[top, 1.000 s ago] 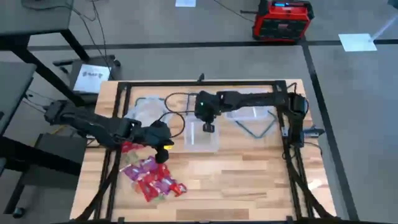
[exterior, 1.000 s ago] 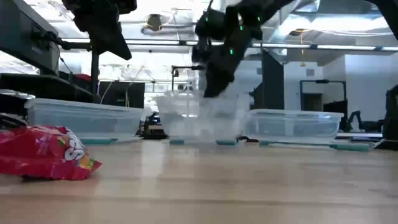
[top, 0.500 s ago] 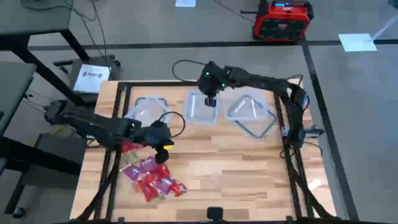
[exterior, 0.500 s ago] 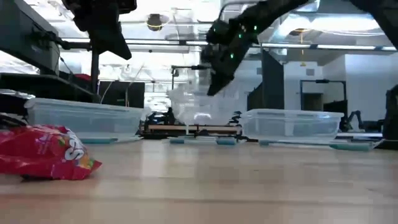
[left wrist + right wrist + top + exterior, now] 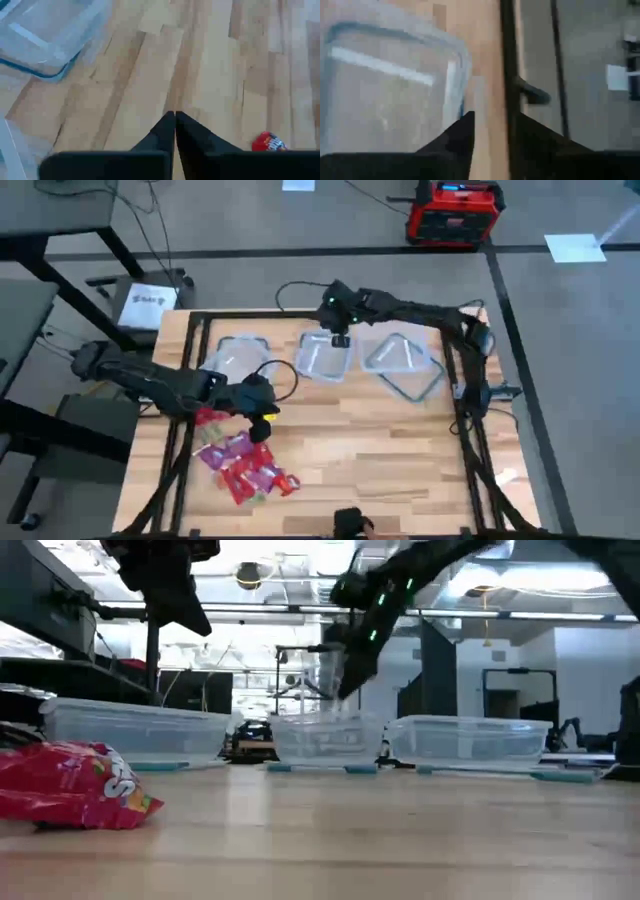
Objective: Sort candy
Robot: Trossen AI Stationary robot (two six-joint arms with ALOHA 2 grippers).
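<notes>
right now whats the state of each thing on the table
candy: heaped near the front left, unsorted
left tub: upright, no candy visible inside
middle tub: set down, no candy visible
right tub: upright
left gripper: shut, holding nothing
right gripper: open at the middle tub's rim

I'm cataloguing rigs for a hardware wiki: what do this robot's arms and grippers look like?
Both arms are dark, jointed links. The left gripper has two black, tapered, pointed fingers; a yellow marking shows near it in the high view. The right gripper has similar black wedge-shaped fingers, and green indicator lights glow at its wrist. A thin black cable loops off each arm.
</notes>
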